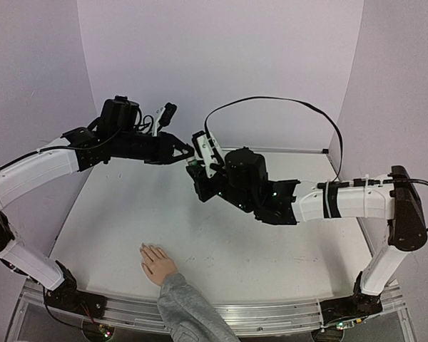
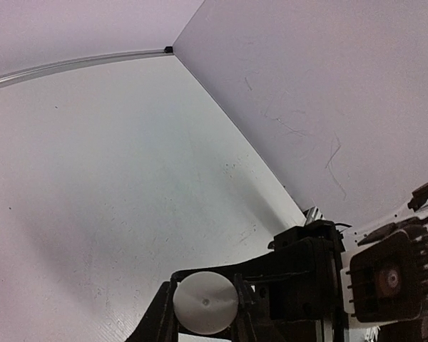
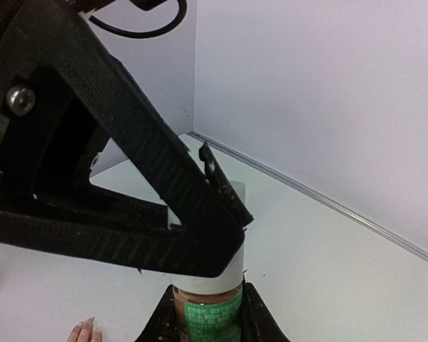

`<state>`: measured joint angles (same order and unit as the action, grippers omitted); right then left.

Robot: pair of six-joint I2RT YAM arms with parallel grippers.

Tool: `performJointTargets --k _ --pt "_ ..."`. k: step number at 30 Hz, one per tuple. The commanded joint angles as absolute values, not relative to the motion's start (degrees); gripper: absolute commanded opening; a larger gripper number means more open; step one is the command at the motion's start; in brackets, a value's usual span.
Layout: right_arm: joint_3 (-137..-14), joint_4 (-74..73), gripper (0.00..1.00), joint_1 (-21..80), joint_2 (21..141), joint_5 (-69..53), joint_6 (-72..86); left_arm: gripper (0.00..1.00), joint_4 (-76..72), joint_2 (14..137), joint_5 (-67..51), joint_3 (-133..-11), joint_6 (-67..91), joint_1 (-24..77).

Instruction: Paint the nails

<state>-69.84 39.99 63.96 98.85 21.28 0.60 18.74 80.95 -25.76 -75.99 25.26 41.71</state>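
Behind left gripper (image 3: 232, 239): cap (image 3: 234, 276) of bottle (image 3: 212, 317)

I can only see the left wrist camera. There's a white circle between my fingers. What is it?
Observer: It's the cap of a small bottle, brownish inside, with a green label.
Kid: What's holding the bottle?
Observer: The right hand, shut around its body.
Kid: Where do I paint?
Observer: The nails are on the person's hand, which lies near the front edge of the table, well apart from the bottle.
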Motion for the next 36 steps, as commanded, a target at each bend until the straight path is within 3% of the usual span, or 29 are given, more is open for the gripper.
performJointTargets --k 1,5,8,11,16,19,25,28,32,36 --pt "-69.53 47.37 0.0 58.62 92.38 -7.08 3.05 0.03 13.68 78.86 -46.01 -74.74 17.03 43.77" --pt "-67.51 53.9 0.0 52.02 90.84 -48.09 6.22 0.01 13.36 76.8 -57.18 -73.74 9.46 43.77" --pt "-67.13 58.47 0.0 51.44 90.9 -61.52 9.69 0.01 13.31 76.21 -64.82 -73.77 6.72 43.77" --pt "-65.61 64.0 0.0 51.42 90.04 -65.33 13.92 0.0 13.35 76.28 -68.92 -73.27 5.27 43.86" --pt "-63.81 65.31 0.0 51.42 88.28 -61.48 14.77 0.0 13.35 76.07 -68.8 -72.39 3.93 43.84" --pt "-62.85 65.02 0.0 51.32 87.91 -58.28 14.54 0.04 13.36 74.72 -62.55 -72.17 4.58 43.77" --pt "-61.04 57.07 0.0 51.15 86.74 -45.41 8.27 0.55 14.12 71.39 -51.91 -71.02 9.12 42.59" --pt "-59.99 55.07 0.0 51.15 86.13 -36.89 6.47 0.74 14.15 68.4 -49.36 -68.96 10.05 42.36" --pt "-59.81 52.88 0.0 51.36 86.25 -25.36 5.5 0.82 14.15 65.67 -46.53 -67.38 12.07 42.36" --pt "-60.39 50.56 0.0 55.29 87.23 0.46 2.33 0.91 13.95 65.76 -37.01 -68.18 18.12 42.36"
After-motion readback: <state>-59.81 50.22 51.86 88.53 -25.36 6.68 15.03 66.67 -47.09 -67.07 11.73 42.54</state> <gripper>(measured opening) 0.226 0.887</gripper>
